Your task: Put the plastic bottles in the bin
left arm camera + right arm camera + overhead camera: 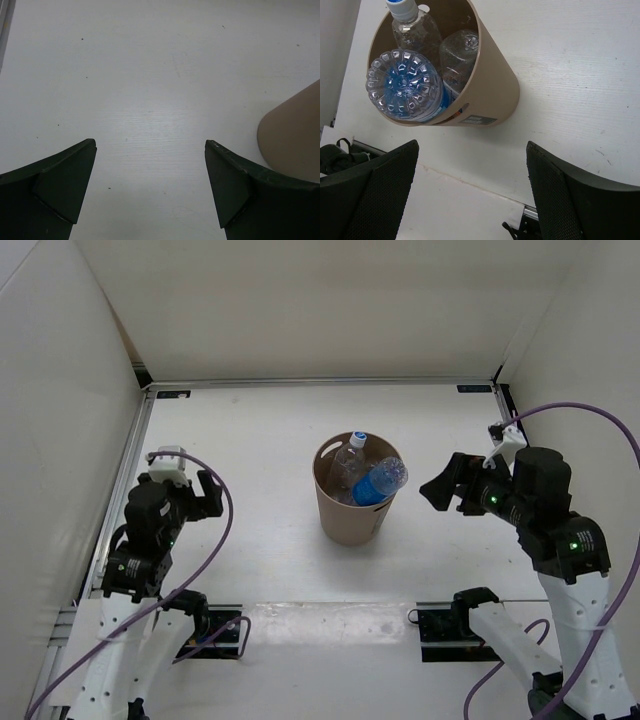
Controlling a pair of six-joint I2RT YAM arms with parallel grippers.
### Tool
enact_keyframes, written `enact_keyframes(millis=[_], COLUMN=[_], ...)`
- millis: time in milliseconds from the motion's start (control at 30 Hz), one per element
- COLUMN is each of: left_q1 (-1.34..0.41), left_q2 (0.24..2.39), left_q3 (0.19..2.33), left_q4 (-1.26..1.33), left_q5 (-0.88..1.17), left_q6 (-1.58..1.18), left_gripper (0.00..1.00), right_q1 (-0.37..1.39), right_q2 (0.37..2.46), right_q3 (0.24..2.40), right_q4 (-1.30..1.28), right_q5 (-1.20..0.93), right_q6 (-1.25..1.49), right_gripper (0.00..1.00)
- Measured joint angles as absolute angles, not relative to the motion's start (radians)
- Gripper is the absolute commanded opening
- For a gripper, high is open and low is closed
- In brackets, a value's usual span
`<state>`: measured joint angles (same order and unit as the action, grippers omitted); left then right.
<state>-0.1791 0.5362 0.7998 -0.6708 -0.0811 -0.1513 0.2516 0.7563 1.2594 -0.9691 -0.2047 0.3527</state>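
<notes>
Bottles [405, 87] sit in the bin [350, 525], left gripper [150, 150] off to its left and right gripper [472, 147] to its right, both spread wide, gripping nothing.

Left arm [140, 540] and right arm [560, 530]: white lower links, black upper joints, small green lights [573, 546]. Purple cables [229, 512] loop off each. Left gripper [150, 145] and right gripper [472, 145] black, wedge-shaped; the right's pads [385, 185] mesh-textured.
</notes>
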Motion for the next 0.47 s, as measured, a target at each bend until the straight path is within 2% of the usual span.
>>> enact_keyframes(millis=[467], left_q1=[-0.179], left_q2=[0.573], left_q3=[0.804], left_q4=[-0.606], left_q5=[-0.094], left_q6=[-0.17], left_gripper=[1.0], right_q1=[0.249], right_q2=[0.756], right_q3=[1.245], right_q4=[-0.97], right_q5=[-0.206], right_q6=[0.35], right_gripper=[0.89])
